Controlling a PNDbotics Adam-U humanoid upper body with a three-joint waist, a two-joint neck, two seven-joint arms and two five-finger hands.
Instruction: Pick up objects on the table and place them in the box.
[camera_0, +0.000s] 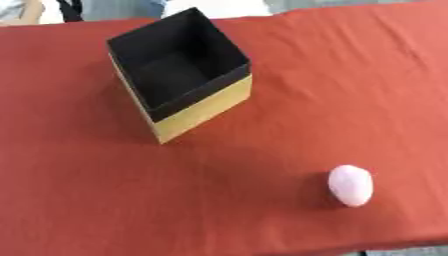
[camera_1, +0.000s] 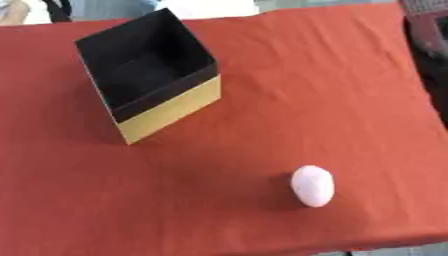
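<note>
1. Of the robot hands, only part of one showed up, in the right eye view, so I couldn't tell how open they were or whether they held anything.
2. Box (camera_0: 179, 70) sat open-topped on the red tablecloth (camera_0: 262, 150), far left of centre, turned cornerwise; black inside, tan-yellow outer walls.
3. Pale pink egg-shaped object (camera_0: 351, 185) lay on the cloth toward the near right, well apart from the box.
4. Only bare cloth between the two.
5. That hand, dark, showed at the right eye view's upper right edge (camera_1: 430, 30); couldn't make out more of it.
</note>
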